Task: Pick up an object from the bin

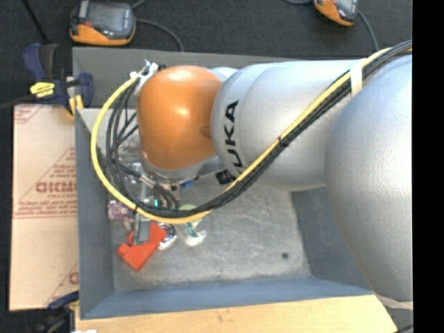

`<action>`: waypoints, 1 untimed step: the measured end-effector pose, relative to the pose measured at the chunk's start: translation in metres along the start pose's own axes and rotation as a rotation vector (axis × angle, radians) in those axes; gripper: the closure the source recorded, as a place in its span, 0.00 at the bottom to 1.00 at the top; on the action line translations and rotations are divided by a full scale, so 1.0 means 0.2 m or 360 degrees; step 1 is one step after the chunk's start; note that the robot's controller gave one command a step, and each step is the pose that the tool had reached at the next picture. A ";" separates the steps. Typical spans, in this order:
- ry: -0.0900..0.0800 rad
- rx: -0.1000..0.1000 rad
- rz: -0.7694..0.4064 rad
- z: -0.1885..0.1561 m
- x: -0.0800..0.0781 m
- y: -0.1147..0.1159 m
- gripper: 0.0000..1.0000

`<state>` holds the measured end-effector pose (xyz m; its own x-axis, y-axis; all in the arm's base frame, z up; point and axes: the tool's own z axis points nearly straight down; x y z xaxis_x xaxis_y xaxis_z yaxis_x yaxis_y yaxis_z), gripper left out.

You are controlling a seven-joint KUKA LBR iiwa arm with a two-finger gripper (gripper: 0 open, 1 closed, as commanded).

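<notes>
My gripper (pixel 143 233) reaches down into the bin's front left part, mostly hidden under the arm's wrist and cables. Its grey tip sits right on an orange-red block-like object (pixel 135 254) lying near the bin's front left corner. Just to the right of that lies a small white object with green markings (pixel 193 237). A small pinkish-purple object (pixel 116 210) lies against the left wall, just behind the gripper.
The arm, with its orange cover and looped cables, hangs over the back and middle of the bin and hides the floor there. Bare grey floor shows in the front right part. The left and front walls stand close to the gripper.
</notes>
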<state>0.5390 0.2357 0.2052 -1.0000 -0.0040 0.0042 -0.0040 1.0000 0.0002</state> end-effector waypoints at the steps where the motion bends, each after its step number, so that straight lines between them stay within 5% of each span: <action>1: -0.0002 0.0006 -0.0184 0.68 0.01 -0.41 0.00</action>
<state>0.5372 0.1532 0.0698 -0.9928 -0.1196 0.0032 -0.1196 0.9928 -0.0034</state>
